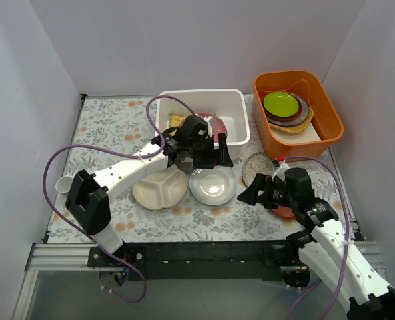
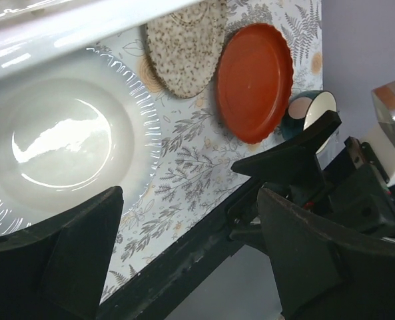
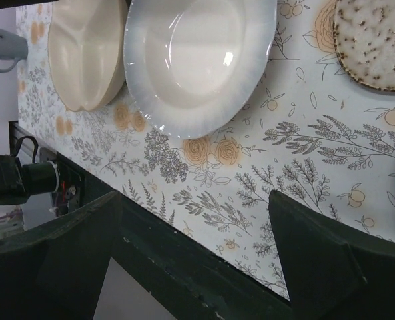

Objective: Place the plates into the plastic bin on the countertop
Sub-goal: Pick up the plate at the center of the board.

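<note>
**While jaws gape, four plates wait**

Cream three-section plate (image 1: 160, 188), glossy white round plate (image 1: 212, 186), beige lacy plate (image 1: 256, 167) and red-brown plate (image 2: 254, 83) all lie on the fern-printed countertop (image 1: 110, 127). Left gripper (image 1: 204, 159) hangs spread, empty, beside the white plastic bin (image 1: 200, 95). A pick looks due: clamp a rim. Right gripper (image 1: 254, 193) gapes too. Left wrist bares the red-brown plate; overhead half hides it, yet shows more of the bin.

Plastic bin (image 1: 200, 94): white. Inside bin: pink plate (image 1: 218, 125). Right of bin: orange tub (image 1: 330, 115), lime-green dish (image 1: 282, 103) topmost. Near side of bin: cream plate (image 1: 160, 188); glossy white plate (image 1: 212, 186), greyish rim; beige plate (image 1: 257, 167), brown speckles; red-brown plate (image 2: 254, 80). Countertop (image 1: 117, 127): pale, grey ferns, orange flowers.
</note>
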Controlling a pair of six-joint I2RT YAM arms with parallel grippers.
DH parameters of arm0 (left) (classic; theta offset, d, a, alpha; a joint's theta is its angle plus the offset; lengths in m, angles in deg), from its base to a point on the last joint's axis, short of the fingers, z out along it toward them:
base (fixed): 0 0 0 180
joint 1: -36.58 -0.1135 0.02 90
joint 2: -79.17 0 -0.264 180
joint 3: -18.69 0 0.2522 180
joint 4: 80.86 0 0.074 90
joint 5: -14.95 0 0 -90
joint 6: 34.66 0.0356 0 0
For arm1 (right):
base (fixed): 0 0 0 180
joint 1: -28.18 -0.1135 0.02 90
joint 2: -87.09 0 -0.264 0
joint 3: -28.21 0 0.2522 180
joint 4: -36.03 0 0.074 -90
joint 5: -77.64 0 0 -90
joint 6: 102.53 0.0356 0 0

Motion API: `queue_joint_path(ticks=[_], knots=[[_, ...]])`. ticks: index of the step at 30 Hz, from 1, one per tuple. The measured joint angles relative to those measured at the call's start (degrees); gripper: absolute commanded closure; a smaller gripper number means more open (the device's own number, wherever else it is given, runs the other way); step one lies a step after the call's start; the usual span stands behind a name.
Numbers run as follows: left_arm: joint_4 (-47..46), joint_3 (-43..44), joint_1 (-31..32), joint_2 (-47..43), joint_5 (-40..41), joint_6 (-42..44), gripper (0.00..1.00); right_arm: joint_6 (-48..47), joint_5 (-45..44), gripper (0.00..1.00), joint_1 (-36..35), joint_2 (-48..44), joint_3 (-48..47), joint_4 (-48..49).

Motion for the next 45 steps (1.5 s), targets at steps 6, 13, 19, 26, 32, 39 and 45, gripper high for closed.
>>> queue_joint_path(ticks=[6,13,19,26,32,39,45], knots=[[4.04,0.07,0.0,-1.95,2.97,0.59,0.2,0.94,1.03,0.03,0.0,5.16,2.95,5.33],[6.21,0.04,0.0,-6.99,5.11,0.81,0.2,2.49,1.53,0.05,0.0,10.82,7.19,15.04],[6.62,-0.39,0.0,-8.76,5.9,0.87,0.2,5.16,2.6,0.09,0.0,15.91,11.02,23.87],[7.54,-3.3,0.0,-9.44,6.16,0.85,0.2,8.0,3.85,0.14,0.0,22.91,13.42,34.75],[8.35,-5.2,0.0,-11.32,6.62,0.85,0.2,10.43,4.96,0.32,0.0,29.57,14.99,43.34],[8.33,-8.22,0.0,-14.27,6.73,0.48,0.2,12.85,6.25,0.4,0.0,38.05,14.38,51.89],[8.39,-9.6,0.0,-15.21,6.84,0.04,0.2,14.69,7.69,0.51,0.0,45.64,12.39,57.9]])
